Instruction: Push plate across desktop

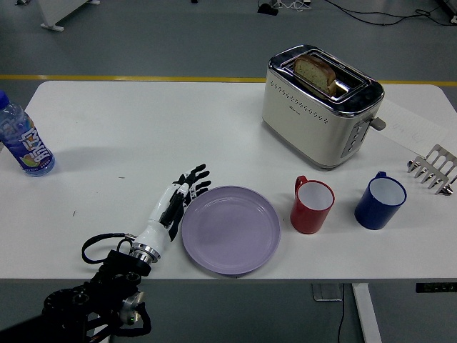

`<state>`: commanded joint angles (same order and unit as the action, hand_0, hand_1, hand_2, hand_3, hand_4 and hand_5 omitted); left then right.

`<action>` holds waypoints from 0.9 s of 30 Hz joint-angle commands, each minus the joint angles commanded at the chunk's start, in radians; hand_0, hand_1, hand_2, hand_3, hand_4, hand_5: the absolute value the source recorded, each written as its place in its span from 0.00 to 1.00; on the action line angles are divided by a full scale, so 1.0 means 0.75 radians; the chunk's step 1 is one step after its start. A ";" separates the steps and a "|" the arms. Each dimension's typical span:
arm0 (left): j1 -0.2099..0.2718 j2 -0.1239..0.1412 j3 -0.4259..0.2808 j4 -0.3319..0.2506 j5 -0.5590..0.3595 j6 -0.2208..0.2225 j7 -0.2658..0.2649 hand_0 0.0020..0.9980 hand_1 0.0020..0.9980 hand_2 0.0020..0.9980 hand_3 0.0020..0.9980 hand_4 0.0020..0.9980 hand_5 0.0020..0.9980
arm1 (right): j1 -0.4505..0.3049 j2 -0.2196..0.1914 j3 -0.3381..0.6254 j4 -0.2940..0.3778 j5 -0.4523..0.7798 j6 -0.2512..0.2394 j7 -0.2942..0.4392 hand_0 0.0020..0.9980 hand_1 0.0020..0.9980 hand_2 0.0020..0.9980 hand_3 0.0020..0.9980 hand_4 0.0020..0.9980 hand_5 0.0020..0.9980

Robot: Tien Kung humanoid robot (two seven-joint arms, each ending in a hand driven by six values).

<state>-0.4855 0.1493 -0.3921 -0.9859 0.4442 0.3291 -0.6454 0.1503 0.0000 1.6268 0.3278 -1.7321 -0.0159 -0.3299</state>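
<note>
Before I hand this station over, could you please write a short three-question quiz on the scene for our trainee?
1. True or false: the left hand rests with open fingers against the left rim of the lilac plate.
2. Which thing stands nearest the plate's right edge? A) the blue mug B) the red mug C) the water bottle
3. Fill in: a slice of bread sits in a slot of the ____.

Key: 1 true. 2 B. 3 toaster.
</note>
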 joint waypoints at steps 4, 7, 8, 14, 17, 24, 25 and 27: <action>0.007 -0.001 -0.010 0.002 -0.005 0.015 0.000 0.81 0.85 0.91 0.90 0.47 1.00 | -0.003 0.000 0.000 0.001 -0.001 0.001 -0.003 0.58 0.54 0.62 0.62 0.14 0.64; 0.011 -0.002 -0.019 0.002 -0.004 0.029 0.000 0.81 0.85 0.91 0.89 0.48 1.00 | -0.004 0.000 0.001 0.002 -0.003 0.001 -0.004 0.58 0.54 0.62 0.62 0.14 0.65; 0.012 -0.002 -0.020 0.002 -0.004 0.031 0.000 0.81 0.85 0.91 0.89 0.48 1.00 | -0.005 0.000 0.002 0.002 -0.003 0.001 -0.004 0.58 0.54 0.62 0.62 0.14 0.65; 0.028 -0.004 -0.049 -0.002 -0.043 0.122 0.000 0.81 0.85 0.91 0.89 0.47 1.00 | -0.008 0.000 0.004 0.002 -0.008 0.003 -0.006 0.58 0.54 0.62 0.62 0.14 0.65; 0.058 -0.006 -0.107 -0.006 -0.039 0.152 0.000 0.81 0.85 0.91 0.89 0.47 1.00 | -0.009 0.000 0.005 0.002 -0.011 0.004 -0.006 0.58 0.54 0.62 0.62 0.14 0.65; 0.167 -0.023 -0.363 -0.015 0.124 0.108 0.000 0.77 0.79 0.84 0.78 0.48 1.00 | -0.005 0.000 0.001 0.000 -0.003 0.002 0.000 0.58 0.54 0.61 0.62 0.14 0.65; 0.179 -0.027 -0.411 -0.016 0.153 0.101 0.000 0.77 0.79 0.84 0.78 0.48 1.00 | -0.003 0.000 0.001 0.000 -0.003 0.002 0.001 0.58 0.54 0.61 0.62 0.14 0.65; 0.195 -0.033 -0.484 -0.017 0.196 0.095 0.000 0.77 0.79 0.84 0.78 0.48 1.00 | -0.002 0.000 0.000 -0.001 -0.002 0.002 0.003 0.58 0.54 0.61 0.62 0.14 0.65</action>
<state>-0.3396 0.1248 -0.7550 -0.9987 0.5909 0.4005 -0.6454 0.1490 0.0000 1.6267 0.3272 -1.7333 -0.0148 -0.3277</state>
